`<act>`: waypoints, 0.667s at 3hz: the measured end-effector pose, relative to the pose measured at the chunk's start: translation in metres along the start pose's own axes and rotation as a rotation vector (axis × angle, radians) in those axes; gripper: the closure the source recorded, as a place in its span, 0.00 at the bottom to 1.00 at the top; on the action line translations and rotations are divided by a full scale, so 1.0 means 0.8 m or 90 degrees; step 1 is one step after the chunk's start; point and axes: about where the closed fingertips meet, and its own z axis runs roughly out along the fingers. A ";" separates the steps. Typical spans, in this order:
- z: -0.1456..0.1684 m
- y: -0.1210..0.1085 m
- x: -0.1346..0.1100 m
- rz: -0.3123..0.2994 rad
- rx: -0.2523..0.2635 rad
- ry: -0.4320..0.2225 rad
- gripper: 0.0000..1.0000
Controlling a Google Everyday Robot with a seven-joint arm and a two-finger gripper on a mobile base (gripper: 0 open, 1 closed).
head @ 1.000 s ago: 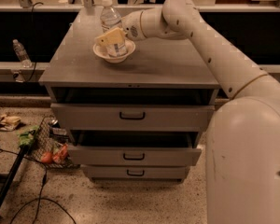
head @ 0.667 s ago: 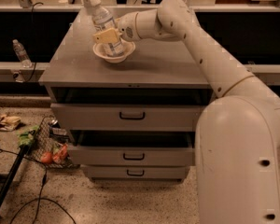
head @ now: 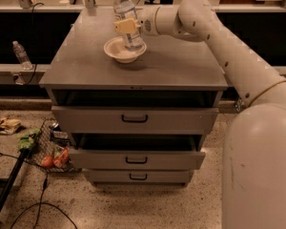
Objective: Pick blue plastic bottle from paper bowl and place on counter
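so the blue plastic bottle (head: 122, 6) is basically standing up now; a second ago it's already mostly upright in the paper bowl (head: 110, 50) with its cap leaning left, and now the cap points nearly straight up, just a slight tilt to the left; its base sits right over the bowl's right half, and I honestly can't tell whether it touches the bottom or already hangs clear

the gripper (head: 129, 28) is pinching the bottle across the label, one yellowish pad showing on the near side; it sits higher than before too, so I'd say the lift is underway and the grasp is done; what's left is carrying it sideways and setting it on the counter (head: 171, 68), which has bare room right of the bowl and in front of it

containers: nothing else shows in the bowl besides the bottle's base; below, the top drawer (head: 133, 119) and the second drawer (head: 136, 159) are pulled out a bit; whatever's inside them is hidden from here
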 end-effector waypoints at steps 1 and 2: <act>-0.076 -0.046 -0.025 -0.002 0.137 -0.048 1.00; -0.114 -0.070 -0.035 -0.007 0.215 -0.079 1.00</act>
